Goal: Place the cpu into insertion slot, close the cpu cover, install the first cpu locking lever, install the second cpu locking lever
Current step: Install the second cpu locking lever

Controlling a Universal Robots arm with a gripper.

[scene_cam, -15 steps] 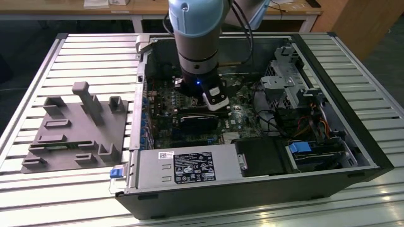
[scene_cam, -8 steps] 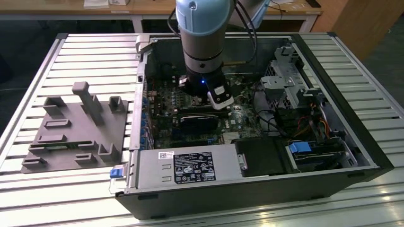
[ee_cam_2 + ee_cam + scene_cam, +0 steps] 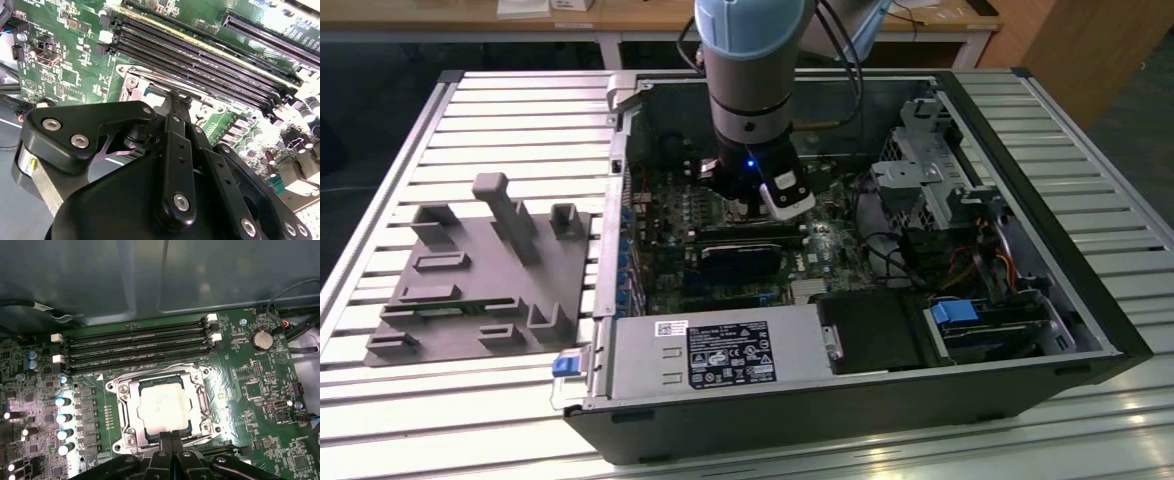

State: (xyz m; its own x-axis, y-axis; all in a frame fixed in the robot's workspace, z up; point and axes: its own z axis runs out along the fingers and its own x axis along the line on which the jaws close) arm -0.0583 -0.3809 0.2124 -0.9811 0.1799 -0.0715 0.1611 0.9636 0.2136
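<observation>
The gripper (image 3: 171,438) hung low inside the open computer case (image 3: 1067,330), its two black fingers (image 3: 165,441) pressed together with nothing visible between them. In the exterior view the arm (image 3: 750,80) came straight down into the case over the green motherboard (image 3: 834,245), with the grey power supply (image 3: 707,350) nearer the camera and a grey fixture tray (image 3: 480,270) lying outside the case, toward the exterior view's left.

In the first wrist view the fingertips met right at the edge of the insertion slot (image 3: 124,412), at the side farthest from the long black memory slots (image 3: 135,345). The cpu cover (image 3: 202,400) lay down flat around the socket, its square window showing the chip. The cpu (image 3: 162,405) sat seated in the slot, its dull metal top facing up, just beyond the closed fingertips and apart from them.

In the second wrist view the closed tips (image 3: 176,97) stood over the socket's silver rim (image 3: 131,80), whether they touched it could not be told.
</observation>
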